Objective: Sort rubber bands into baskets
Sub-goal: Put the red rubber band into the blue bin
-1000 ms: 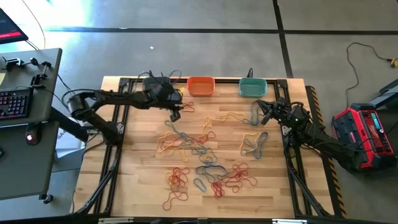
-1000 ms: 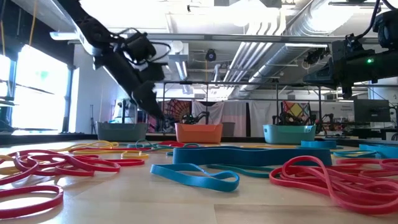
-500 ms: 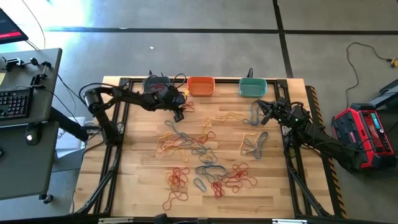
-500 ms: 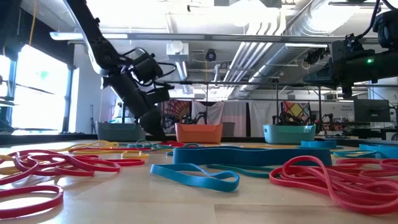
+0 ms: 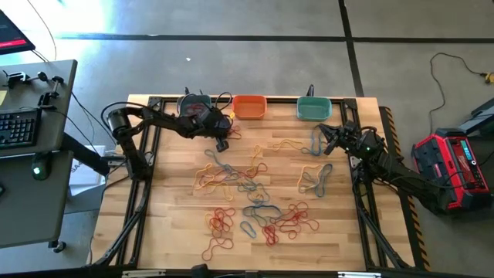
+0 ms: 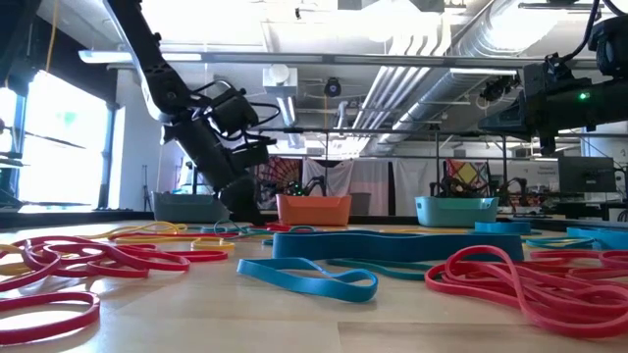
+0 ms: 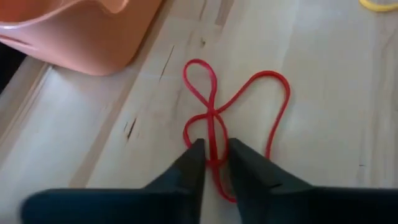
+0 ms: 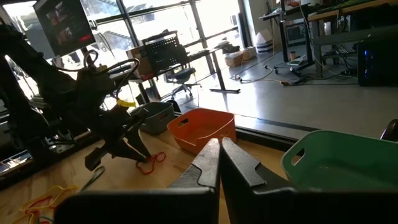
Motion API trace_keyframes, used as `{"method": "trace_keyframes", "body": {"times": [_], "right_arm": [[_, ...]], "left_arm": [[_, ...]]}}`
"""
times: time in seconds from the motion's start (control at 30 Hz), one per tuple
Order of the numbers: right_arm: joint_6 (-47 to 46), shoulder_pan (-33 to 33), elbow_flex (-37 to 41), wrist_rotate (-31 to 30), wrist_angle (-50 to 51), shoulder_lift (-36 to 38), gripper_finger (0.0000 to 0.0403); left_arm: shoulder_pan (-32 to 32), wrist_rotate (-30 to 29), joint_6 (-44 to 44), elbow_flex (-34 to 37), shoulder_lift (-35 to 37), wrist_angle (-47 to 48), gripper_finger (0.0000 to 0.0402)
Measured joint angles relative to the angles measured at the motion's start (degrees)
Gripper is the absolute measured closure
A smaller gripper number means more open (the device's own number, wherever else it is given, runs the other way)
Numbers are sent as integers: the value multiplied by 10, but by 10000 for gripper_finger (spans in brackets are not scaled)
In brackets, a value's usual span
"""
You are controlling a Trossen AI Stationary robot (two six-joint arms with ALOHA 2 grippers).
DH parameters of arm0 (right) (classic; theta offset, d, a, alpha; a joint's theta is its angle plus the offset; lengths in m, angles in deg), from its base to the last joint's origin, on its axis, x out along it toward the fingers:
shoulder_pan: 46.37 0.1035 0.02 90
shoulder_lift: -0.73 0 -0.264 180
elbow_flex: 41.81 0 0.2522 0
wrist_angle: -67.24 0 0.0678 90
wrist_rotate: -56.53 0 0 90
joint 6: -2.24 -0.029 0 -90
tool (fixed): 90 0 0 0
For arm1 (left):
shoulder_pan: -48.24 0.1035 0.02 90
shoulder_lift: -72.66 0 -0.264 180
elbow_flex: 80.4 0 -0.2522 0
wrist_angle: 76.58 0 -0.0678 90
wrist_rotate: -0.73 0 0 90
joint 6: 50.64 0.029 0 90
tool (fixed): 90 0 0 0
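Observation:
Three baskets stand at the table's far edge: grey-blue [image 5: 193, 103], orange [image 5: 248, 106] and teal-green [image 5: 314, 108]. Red, yellow and blue rubber bands [image 5: 255, 205] lie scattered over the middle of the table. My left gripper [image 5: 222, 143] is down at the table just in front of the orange basket [image 7: 81, 31], closing on a twisted red rubber band [image 7: 236, 99]. My right gripper [image 5: 324, 140] is shut and empty, above the table in front of the teal-green basket [image 8: 342, 162]. The red band's twisted crossing [image 7: 215, 148] lies between my left gripper's two fingertips, which are not yet shut on it. The fingers slant down from the table's left and far side. The band lies flat and slack on the table, its loops [image 7: 200, 81] spread beyond the fingertips.
Blue and yellow bands [image 5: 316, 179] lie near my right gripper. A red tangle [image 5: 289, 220] lies toward the near edge. Black cables [image 5: 220, 99] hang over the far edge by the grey-blue basket. A red device [image 5: 451, 166] stands on the floor to the right.
My left gripper has come down to the table in front of the orange basket and shifted slightly toward the right edge, while its arm has drawn in toward the table. The right arm has kept still.

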Motion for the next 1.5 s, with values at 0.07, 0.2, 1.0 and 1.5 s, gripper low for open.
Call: {"method": "trace_keyframes", "body": {"times": [0.07, 0.2, 1.0, 1.5], "right_arm": [[0, 0, 0, 0, 0, 0, 402], [0, 0, 0, 0, 0, 0, 402], [0, 0, 0, 0, 0, 0, 402], [0, 0, 0, 0, 0, 0, 402]], "left_arm": [[-1, -21, 8, 0, 1, -2, 384], [0, -51, 19, 1, 13, 17, 395], [62, -346, -70, 4, 260, 183, 401], [197, -226, -88, 96, 259, 75, 401]]}}
